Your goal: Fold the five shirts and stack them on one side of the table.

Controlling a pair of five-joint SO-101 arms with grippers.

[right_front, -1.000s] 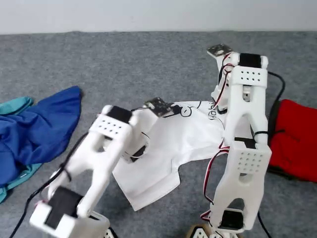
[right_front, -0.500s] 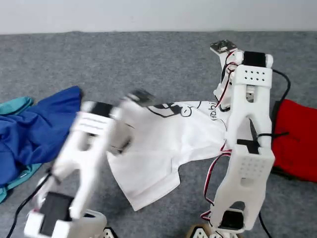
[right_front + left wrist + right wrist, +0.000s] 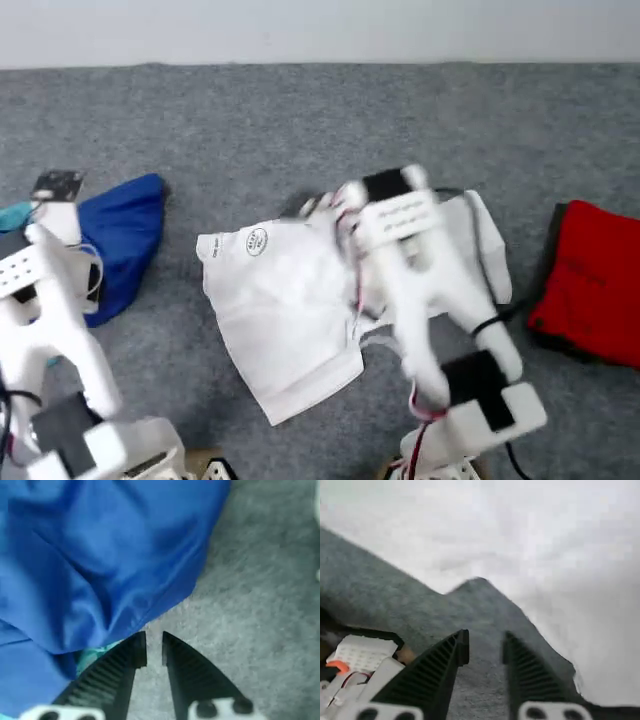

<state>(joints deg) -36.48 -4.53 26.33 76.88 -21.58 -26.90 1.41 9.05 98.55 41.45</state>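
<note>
Stretching crosswise, the white shirt (image 3: 280,330) lies rumpled; left gripper (image 3: 153,647) and right gripper (image 3: 485,647) slightly parted.

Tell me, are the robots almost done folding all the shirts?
Not nearly. The red shirt looks folded at the table's side. The white shirt lies spread mid-table, with the right gripper over it, open and empty. The blue shirt and the teal shirt under it lie crumpled; the left gripper is nearly closed beside them, holding nothing. Stacking is not yet done.

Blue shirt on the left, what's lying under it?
A teal garment peeks out beneath the blue shirt, on the grey table; most of it is covered.
</note>
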